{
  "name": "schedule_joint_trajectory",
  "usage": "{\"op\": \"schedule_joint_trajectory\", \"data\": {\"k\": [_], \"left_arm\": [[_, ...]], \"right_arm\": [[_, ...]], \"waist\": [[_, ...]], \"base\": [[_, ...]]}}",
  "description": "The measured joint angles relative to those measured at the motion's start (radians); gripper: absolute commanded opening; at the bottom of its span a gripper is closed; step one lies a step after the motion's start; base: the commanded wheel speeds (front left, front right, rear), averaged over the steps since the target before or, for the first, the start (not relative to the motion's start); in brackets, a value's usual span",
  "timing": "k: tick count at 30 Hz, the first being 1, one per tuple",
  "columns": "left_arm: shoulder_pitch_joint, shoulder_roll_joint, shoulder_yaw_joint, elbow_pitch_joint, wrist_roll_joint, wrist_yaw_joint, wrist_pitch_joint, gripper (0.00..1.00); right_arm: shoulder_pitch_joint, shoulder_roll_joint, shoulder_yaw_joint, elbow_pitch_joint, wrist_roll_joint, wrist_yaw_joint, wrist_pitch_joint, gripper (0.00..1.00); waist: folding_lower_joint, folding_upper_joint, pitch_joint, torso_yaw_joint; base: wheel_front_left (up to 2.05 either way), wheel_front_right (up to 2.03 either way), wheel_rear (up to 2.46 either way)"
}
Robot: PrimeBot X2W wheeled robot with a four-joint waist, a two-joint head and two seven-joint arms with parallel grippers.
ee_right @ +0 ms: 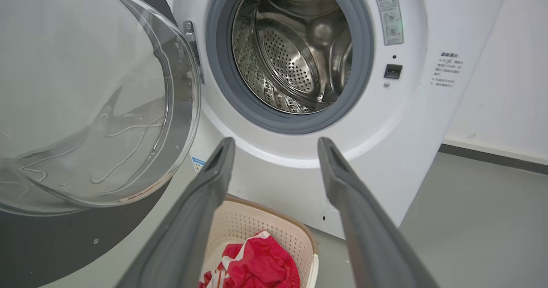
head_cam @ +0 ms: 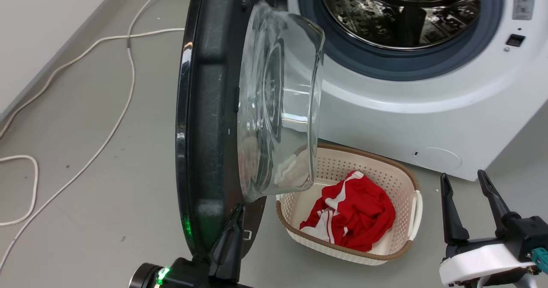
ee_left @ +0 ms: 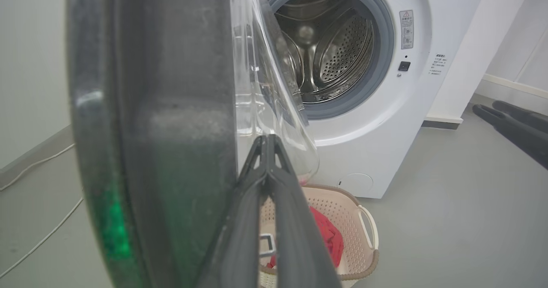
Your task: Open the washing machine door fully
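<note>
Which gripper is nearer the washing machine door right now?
Left. The left gripper sits against the inner face of the washing machine door, near its lower edge, fingers together. The right gripper hangs open well to the right, past the laundry basket.

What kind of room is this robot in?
Probably a laundry room: a white front-loading washing machine with a shiny steel drum, its round black glass-centred door swung open, and a cream plastic basket holding red clothes on the grey floor.
</note>
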Motion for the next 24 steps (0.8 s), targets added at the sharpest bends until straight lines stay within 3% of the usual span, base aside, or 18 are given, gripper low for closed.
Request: {"op": "schedule_joint_trajectory", "data": {"k": [9, 24], "left_arm": [[0.006, 0.024, 0.077, 0.030, -0.038, 0.024, -0.026, 0.00], [-0.096, 0.059, 0.307, 0.164, -0.185, 0.022, -0.095, 0.00]], "right_arm": [[-0.003, 0.000, -0.002, 0.001, 0.000, 0.000, 0.003, 1.00], [-0.008, 0.000, -0.006, -0.011, -0.014, 0.000, 0.026, 1.00]], "waist": [[0.0000, 0.0000, 0.007, 0.044], [0.0000, 0.0000, 0.033, 0.047]], "base": [[0.00, 0.00, 0.00], [0.00, 0.00, 0.00]]}}
